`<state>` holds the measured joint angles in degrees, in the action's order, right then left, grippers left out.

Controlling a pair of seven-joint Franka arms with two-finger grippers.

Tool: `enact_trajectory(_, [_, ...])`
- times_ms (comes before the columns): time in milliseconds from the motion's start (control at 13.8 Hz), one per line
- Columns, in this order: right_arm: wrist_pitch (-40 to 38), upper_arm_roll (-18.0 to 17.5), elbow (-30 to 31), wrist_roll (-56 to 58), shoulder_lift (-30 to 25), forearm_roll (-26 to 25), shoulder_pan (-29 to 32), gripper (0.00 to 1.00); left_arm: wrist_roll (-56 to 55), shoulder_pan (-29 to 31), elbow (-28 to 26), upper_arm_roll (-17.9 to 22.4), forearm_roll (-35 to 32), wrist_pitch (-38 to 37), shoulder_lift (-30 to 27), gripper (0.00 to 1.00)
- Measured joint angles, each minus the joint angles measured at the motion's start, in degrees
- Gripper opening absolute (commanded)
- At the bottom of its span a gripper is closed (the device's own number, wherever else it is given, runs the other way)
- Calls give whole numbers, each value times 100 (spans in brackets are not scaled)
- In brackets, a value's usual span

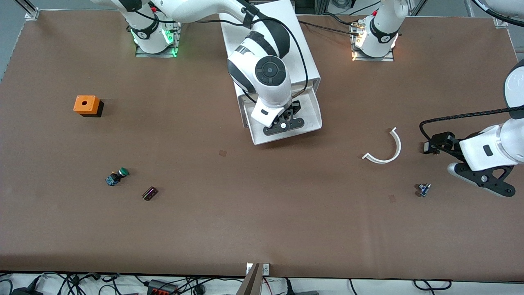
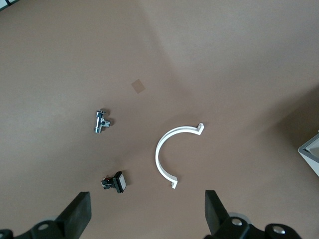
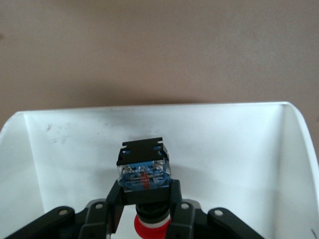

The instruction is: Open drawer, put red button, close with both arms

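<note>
My right gripper [image 1: 284, 125] is over the open white drawer [image 1: 313, 110], which is pulled out of the white cabinet [image 1: 282, 24]. In the right wrist view the gripper [image 3: 144, 191] is shut on the red button [image 3: 143, 172]. It grips the black-and-blue body, and the red cap points back toward the wrist. The button hangs over the drawer's white floor [image 3: 224, 144]. My left gripper [image 1: 437, 144] waits open and empty above the table at the left arm's end, and its fingers [image 2: 79, 214] stand wide apart.
A white curved strip [image 1: 389, 151] lies near my left gripper, with a small metal fitting [image 1: 423, 189] nearer the camera. A small black switch [image 2: 114, 182] lies under the left gripper. Toward the right arm's end are an orange box [image 1: 86, 105], a green-capped button [image 1: 117, 176] and a small dark part [image 1: 150, 193].
</note>
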<state>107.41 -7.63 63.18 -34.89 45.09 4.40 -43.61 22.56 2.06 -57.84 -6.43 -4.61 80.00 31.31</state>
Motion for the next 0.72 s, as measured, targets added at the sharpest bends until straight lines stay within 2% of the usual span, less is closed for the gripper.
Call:
enact_trajectory(145, [-135, -27, -1, 0, 7, 0, -41, 0, 0, 0, 0, 0, 0, 0, 0, 100])
enact_trajectory(217, [-173, -30, -1, 0, 9, 0, -62, 21, 0, -1, 0, 0, 0, 0, 0, 100])
enact_trajectory(289, [-191, -31, -1, -1, 10, 0, -73, 68, 0, 0, 0, 0, 0, 0, 0, 100])
enact_trajectory(362, [-200, -30, -1, -1, 13, 0, -76, 100, 0, -1, 0, 0, 0, 0, 0, 100])
enact_trajectory(723, [-177, 29, -129, -31, 14, -1, -36, 100, 0, -41, 0, 0, 0, 0, 0, 100])
